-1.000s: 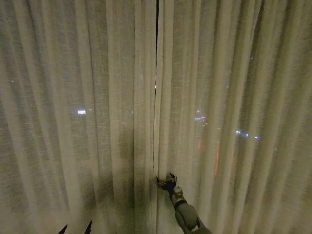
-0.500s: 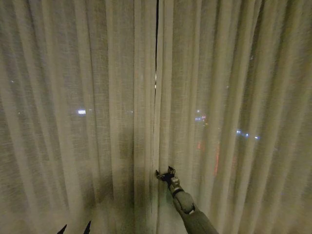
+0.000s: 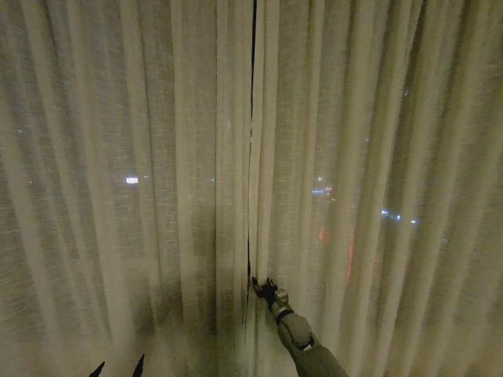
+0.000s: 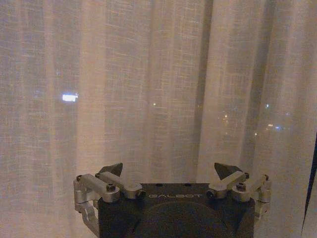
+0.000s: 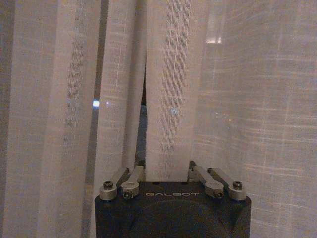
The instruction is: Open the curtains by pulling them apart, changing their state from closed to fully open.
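Two sheer cream curtains hang closed, the left curtain (image 3: 118,181) and the right curtain (image 3: 377,181) meeting at a narrow dark slit near the middle. My right gripper (image 3: 262,286) reaches up to that seam low down, against the inner edge of the right curtain. In the right wrist view a pleat of the right curtain (image 5: 171,99) hangs straight down into the right gripper (image 5: 167,171), and the dark gap shows just beside it. My left gripper (image 3: 119,367) stays low at the lower left, open with nothing in it, facing the left curtain (image 4: 148,89) a short way off.
City lights glow faintly through the fabric. The curtains span the whole width ahead, with no other object in front of them.
My right arm has hardly moved, keeping the gripper at the seam. The slit near it has widened a little. The left gripper has not moved.
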Controlling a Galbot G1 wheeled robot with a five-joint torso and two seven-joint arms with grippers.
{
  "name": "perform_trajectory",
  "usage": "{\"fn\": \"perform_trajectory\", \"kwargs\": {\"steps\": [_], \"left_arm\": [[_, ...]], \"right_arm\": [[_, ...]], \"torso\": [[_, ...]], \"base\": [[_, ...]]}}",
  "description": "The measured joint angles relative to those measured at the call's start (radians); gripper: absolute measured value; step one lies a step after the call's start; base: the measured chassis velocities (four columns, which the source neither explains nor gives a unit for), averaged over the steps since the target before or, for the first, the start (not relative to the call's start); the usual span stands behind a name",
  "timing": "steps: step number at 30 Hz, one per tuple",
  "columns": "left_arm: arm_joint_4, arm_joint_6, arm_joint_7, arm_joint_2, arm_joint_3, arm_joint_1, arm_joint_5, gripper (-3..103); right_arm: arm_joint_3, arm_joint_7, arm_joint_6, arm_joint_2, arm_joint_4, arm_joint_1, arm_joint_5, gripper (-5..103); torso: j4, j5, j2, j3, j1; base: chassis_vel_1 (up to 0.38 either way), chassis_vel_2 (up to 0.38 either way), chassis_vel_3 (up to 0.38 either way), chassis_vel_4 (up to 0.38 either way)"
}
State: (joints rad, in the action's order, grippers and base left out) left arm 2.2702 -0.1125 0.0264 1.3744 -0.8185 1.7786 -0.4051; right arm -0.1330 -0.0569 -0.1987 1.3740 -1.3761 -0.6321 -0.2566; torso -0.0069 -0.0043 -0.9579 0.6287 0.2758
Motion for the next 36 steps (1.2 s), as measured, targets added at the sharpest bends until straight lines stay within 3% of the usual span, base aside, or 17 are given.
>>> {"fn": "perform_trajectory", "kwargs": {"steps": [3, 4, 6, 10, 36], "left_arm": [[0.000, 0.001, 0.000, 0.000, 0.002, 0.001, 0.000, 100], [0.000, 0.001, 0.000, 0.000, 0.003, 0.003, 0.000, 100], [0.000, 0.002, 0.000, -0.001, 0.004, 0.003, 0.000, 100], [-0.001, 0.003, -0.001, -0.006, 0.006, 0.000, 0.000, 100], [-0.013, 0.015, -0.004, -0.032, 0.009, -0.013, -0.022, 100]], "right_arm": [[-0.003, -0.002, 0.000, 0.000, -0.006, -0.006, -0.001, 26], [-0.006, -0.004, 0.000, 0.000, -0.013, -0.017, -0.002, 15], [-0.008, -0.005, -0.001, 0.000, -0.016, -0.023, -0.003, 15], [-0.018, -0.005, -0.001, 0.000, -0.039, -0.053, -0.006, 1], [-0.031, 0.000, -0.011, 0.000, -0.205, -0.169, -0.046, 0]], "torso": [[0.0000, 0.0000, 0.000, 0.000, 0.000], [0.0000, 0.0000, 0.000, 0.000, 0.000], [0.0000, 0.0000, 0.000, 0.000, 0.000], [-0.0001, 0.0001, 0.000, 0.000, 0.000], [0.0000, 0.0000, 0.000, 0.000, 0.000]], "base": [[0.000, 0.000, 0.000, 0.000], [0.000, 0.000, 0.000, 0.000], [0.000, 0.000, 0.000, 0.000], [0.000, 0.000, 0.000, 0.000], [0.000, 0.000, 0.000, 0.000]]}}
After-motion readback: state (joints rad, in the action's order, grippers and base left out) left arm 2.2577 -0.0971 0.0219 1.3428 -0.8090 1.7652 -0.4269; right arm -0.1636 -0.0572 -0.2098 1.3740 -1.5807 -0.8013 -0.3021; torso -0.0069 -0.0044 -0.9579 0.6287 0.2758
